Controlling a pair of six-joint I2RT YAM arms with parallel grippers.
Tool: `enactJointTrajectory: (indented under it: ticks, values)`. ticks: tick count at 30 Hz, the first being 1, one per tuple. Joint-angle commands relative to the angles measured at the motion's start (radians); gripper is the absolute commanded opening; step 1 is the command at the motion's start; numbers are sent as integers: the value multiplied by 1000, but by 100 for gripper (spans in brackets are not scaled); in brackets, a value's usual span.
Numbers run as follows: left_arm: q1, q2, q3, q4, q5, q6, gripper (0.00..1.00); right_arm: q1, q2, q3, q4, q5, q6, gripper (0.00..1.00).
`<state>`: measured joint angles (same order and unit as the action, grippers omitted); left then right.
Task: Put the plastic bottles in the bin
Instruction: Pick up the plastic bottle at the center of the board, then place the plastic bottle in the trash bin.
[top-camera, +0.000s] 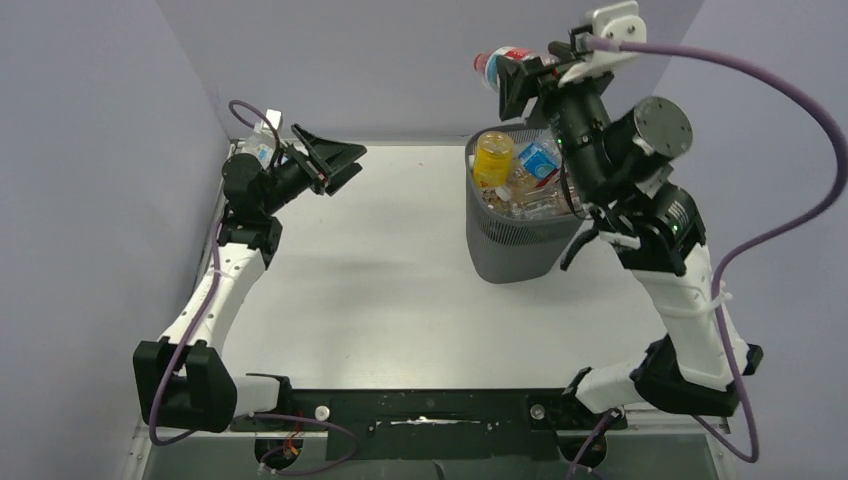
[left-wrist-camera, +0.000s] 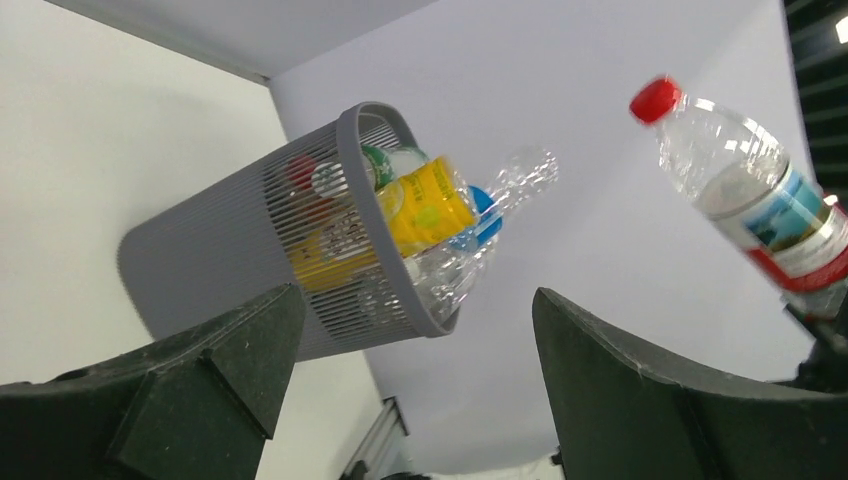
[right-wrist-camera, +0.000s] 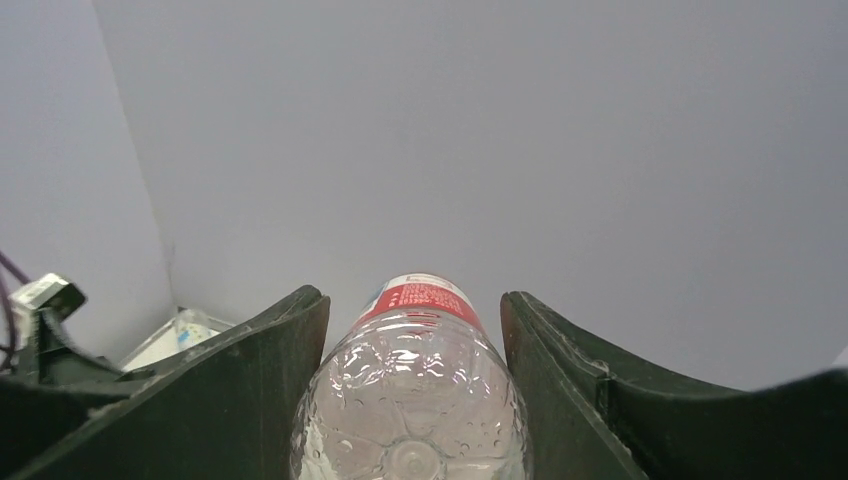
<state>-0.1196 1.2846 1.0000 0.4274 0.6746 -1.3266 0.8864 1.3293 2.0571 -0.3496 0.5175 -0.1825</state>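
The right gripper (top-camera: 516, 80) is closed around the base end of a clear bottle (top-camera: 503, 62) with a red cap and a red-and-white label; the right wrist view shows the bottle's bottom seated between the two dark fingers; its long axis runs straight out from the jaws, cap leading toward the left of the scene and a little upward. The bottle hangs in the air over the far side of the bin (top-camera: 515, 245), close to the back wall (top-camera: 400, 60), and from the overhead view I cannot tell whether it sits fully over the mouth or just beyond the far rim. The bin stands upright on the table (top-camera: 380, 280) directly under the right arm's wrist, so this arm is plainly the nearer one; the drop seems to call for tipping the cap downward over the opening. Room inside is tight: a yellow bottle (top-camera: 494, 158) and several clear ones are heaped to the rim, some poking above it, so a released bottle could roll off the pile. The left gripper (top-camera: 335, 165) hangs well apart to the left with its jaws spread wide and nothing between them, pointing toward the bin.
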Motion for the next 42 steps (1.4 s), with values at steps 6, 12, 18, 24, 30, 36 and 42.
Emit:
enactJointTrajectory:
  ticks: [6,12,18,24,30,36,42]
  values:
    - [1,31,107,-228,104,288,85,-341,241,402,-470,-331,207,56]
    - [1,55,110,-233,129,312,85,-561,212,325,-508,-565,302,54]
    - [0,59,83,-208,128,308,85,-675,203,270,-508,-707,322,53]
    - [1,57,69,-202,122,315,86,-748,124,143,-374,-599,321,52]
    - [-1,65,57,-190,121,313,86,-834,64,82,-288,-545,329,52]
    - [-8,74,49,-171,113,306,86,-920,92,142,-363,-560,335,52]
    - [-25,88,53,-170,104,308,86,-1061,146,219,-497,-726,378,53]
